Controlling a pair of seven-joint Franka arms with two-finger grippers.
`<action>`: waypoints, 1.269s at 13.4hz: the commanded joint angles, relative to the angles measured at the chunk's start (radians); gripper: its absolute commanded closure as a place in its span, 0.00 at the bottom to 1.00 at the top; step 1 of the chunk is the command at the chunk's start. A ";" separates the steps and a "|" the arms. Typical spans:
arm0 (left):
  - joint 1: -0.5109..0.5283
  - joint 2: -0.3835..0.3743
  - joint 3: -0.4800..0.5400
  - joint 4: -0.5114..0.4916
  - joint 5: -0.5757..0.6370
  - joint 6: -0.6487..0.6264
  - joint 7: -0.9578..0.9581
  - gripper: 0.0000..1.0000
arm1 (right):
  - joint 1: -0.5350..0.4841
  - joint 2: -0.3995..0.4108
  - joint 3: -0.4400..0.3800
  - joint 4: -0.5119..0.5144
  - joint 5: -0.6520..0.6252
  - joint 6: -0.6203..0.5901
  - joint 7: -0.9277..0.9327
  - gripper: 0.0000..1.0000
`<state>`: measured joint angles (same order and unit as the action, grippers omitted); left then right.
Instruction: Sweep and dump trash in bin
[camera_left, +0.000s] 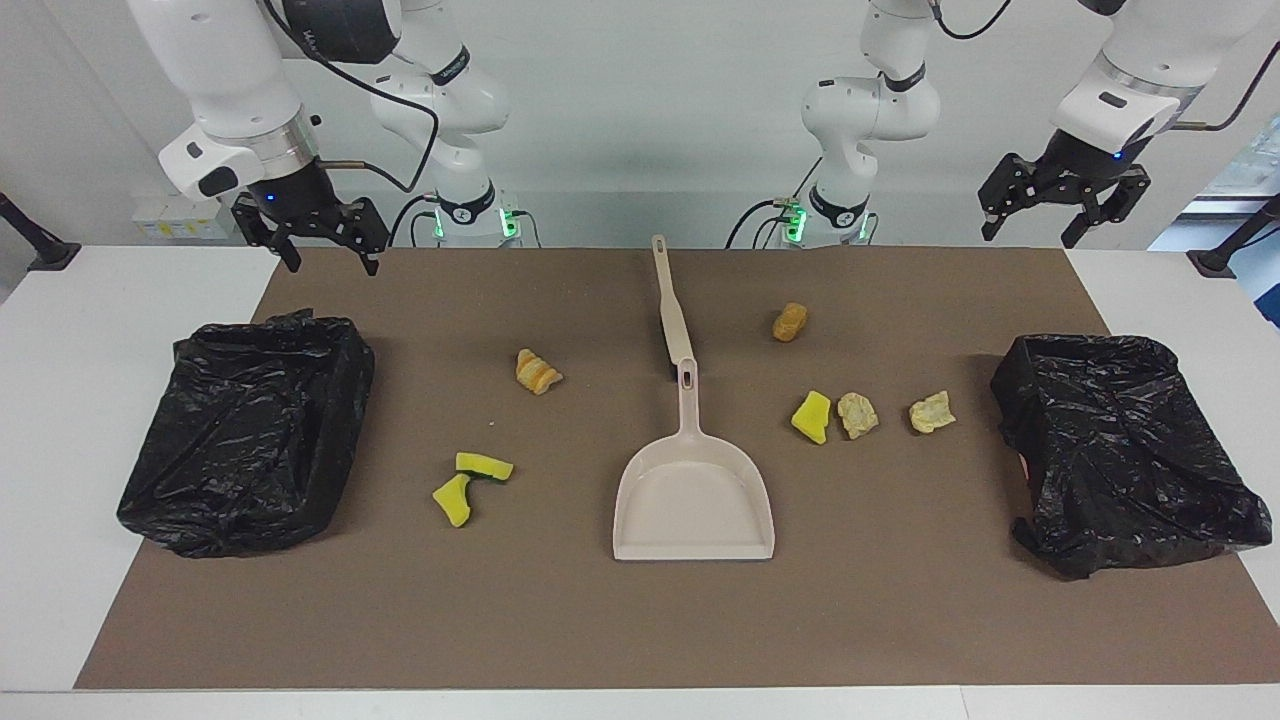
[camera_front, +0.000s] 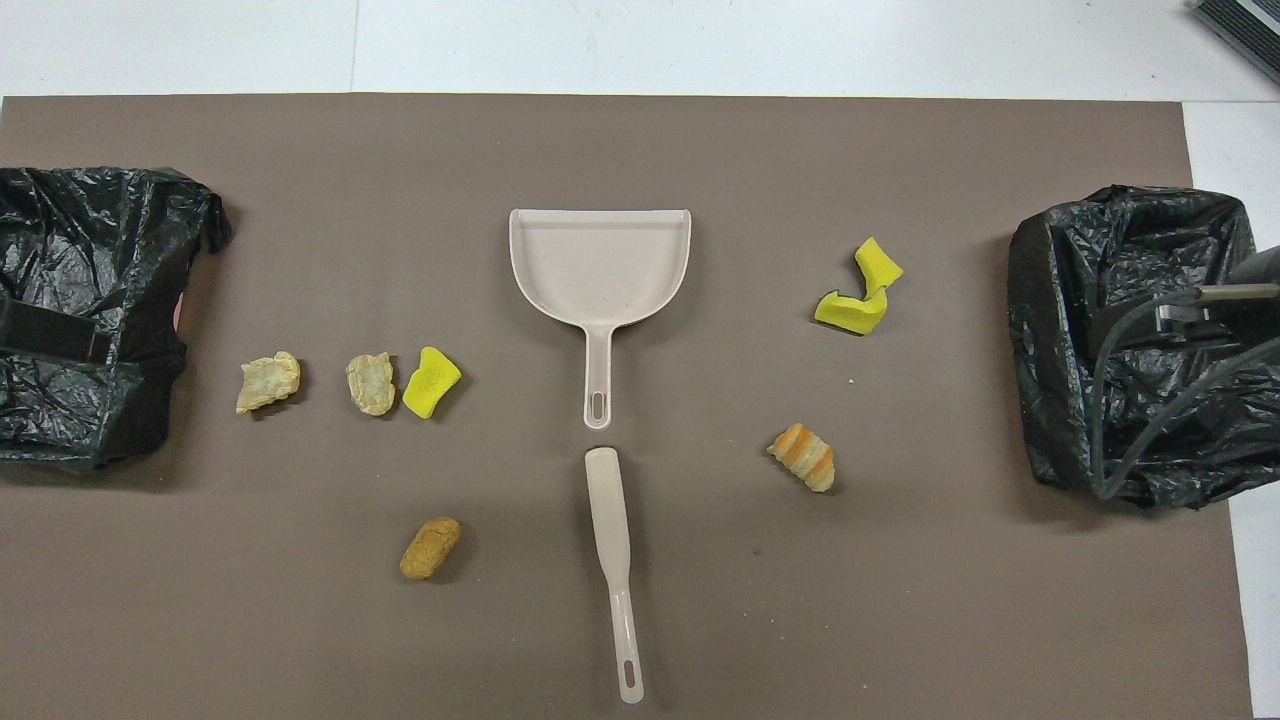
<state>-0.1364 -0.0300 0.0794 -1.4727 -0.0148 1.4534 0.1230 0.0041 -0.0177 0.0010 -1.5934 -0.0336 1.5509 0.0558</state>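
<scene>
Trash lies scattered on the brown mat. Toward the right arm's end are two yellow sponge chunks (camera_left: 460, 498) and a striped bread lump (camera_left: 537, 371). Toward the left arm's end are a brown lump (camera_left: 789, 321), a yellow sponge (camera_left: 811, 416) and two pale lumps (camera_left: 857, 414). A black-bagged bin (camera_left: 245, 430) sits at the right arm's end and another bin (camera_left: 1120, 450) at the left arm's end. My right gripper (camera_left: 332, 262) hangs open over the bin at its end. My left gripper (camera_left: 1030, 238) hangs open over the other bin. Both hold nothing.
A beige dustpan (camera_left: 694, 500) lies mid-mat, its handle pointing toward the robots. The beige brush (camera_left: 672, 310) lies in line with it, nearer the robots. In the overhead view the right arm's cable (camera_front: 1150, 400) hangs over a bin.
</scene>
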 joint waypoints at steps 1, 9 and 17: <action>0.008 -0.013 -0.006 -0.006 0.010 0.004 -0.009 0.00 | -0.013 -0.019 0.005 -0.020 0.020 0.009 -0.021 0.00; -0.006 -0.018 -0.007 -0.018 0.010 0.001 -0.014 0.00 | -0.013 -0.019 0.005 -0.020 0.020 0.009 -0.021 0.00; -0.083 -0.094 -0.026 -0.142 -0.001 0.028 -0.017 0.00 | -0.013 -0.019 0.005 -0.020 0.020 0.009 -0.022 0.00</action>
<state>-0.1720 -0.0566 0.0462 -1.5181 -0.0184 1.4532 0.1200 0.0041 -0.0178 0.0009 -1.5934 -0.0336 1.5509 0.0558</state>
